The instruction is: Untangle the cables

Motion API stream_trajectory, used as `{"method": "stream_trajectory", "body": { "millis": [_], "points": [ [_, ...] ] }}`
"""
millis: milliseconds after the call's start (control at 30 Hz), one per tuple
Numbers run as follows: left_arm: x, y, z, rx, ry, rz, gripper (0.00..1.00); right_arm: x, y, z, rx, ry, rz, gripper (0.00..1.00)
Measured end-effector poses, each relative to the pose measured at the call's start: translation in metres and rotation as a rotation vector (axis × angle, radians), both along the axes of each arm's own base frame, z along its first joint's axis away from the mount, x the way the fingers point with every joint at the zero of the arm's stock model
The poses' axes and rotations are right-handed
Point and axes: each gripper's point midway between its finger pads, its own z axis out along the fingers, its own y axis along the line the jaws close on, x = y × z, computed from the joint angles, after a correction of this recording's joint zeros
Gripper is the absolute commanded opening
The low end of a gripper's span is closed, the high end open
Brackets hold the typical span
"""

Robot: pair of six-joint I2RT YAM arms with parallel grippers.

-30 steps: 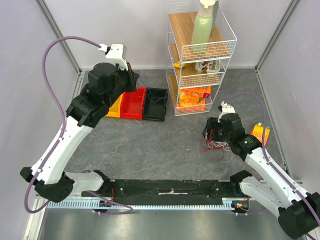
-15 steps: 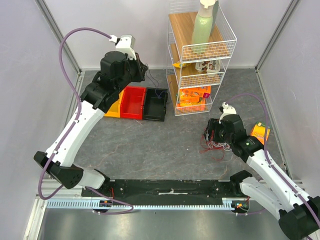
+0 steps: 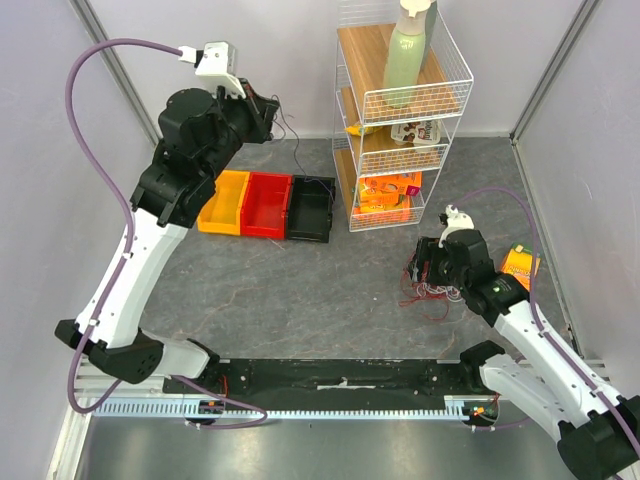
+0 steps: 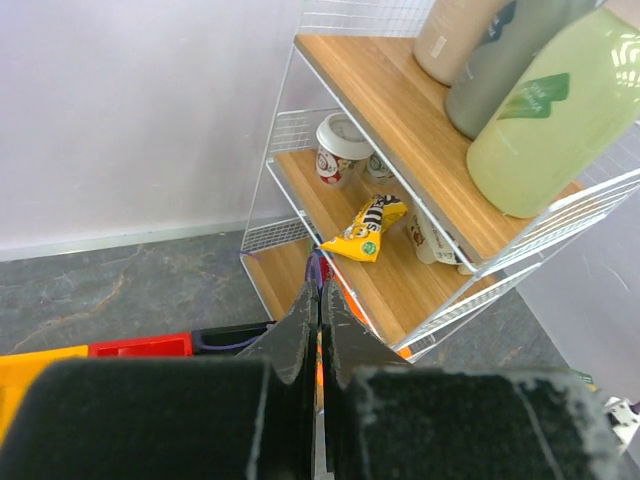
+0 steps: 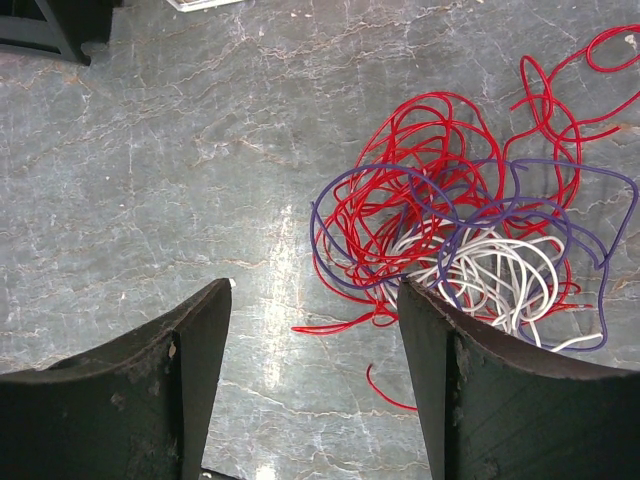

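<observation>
left gripper (image 4: 320, 300) raised toward 11 o'clock, pinched on purple cable (image 4: 313, 264); strand likely drawn free | right gripper (image 5: 315, 290) gaping, empty, above tangle (image 5: 460, 230)

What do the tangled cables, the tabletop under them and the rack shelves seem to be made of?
Cables: thin wire in glossy plastic insulation, red, white, purple; springy loops. Tabletop: grey, stone-veined, soft sheen; possibly a printed mat. Rack shelves: light wood-grain boards, perhaps laminate, framed in white-coated metal wire.
</observation>
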Motion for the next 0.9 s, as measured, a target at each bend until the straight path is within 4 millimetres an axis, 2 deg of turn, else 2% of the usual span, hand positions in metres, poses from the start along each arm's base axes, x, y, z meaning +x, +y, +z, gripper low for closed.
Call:
{"method": "stream_trajectory", "body": {
  "millis": [200, 367, 433, 567, 733, 833, 900],
  "points": [
    [0.007, 0.005, -0.012, 0.014, 0.024, 0.018, 0.02, 0.000, 0.000, 0.002, 0.004, -0.009, 0.000, 0.75],
    [0.008, 0.007, -0.008, 0.009, 0.016, 0.013, 0.02, 0.000, 0.000, 0.002, 0.004, -0.009, 0.000, 0.75],
    [0.005, 0.005, -0.001, 0.000, 0.001, -0.009, 0.02, 0.000, 0.000, 0.002, 0.004, -0.009, 0.000, 0.75],
    [-0.010, 0.000, 0.030, -0.038, -0.073, -0.075, 0.02, 0.000, 0.000, 0.002, 0.004, -0.009, 0.001, 0.76],
    [-0.027, 0.005, 0.062, -0.078, -0.159, -0.095, 0.02, -0.001, 0.001, 0.002, 0.006, -0.007, 0.004, 0.76],
    [-0.031, 0.006, 0.072, -0.090, -0.187, -0.103, 0.02, -0.001, 0.001, 0.002, 0.008, -0.006, 0.006, 0.76],
    [-0.030, 0.005, 0.072, -0.089, -0.186, -0.104, 0.02, -0.001, 0.001, 0.002, 0.008, -0.006, 0.006, 0.76]
  ]
}}
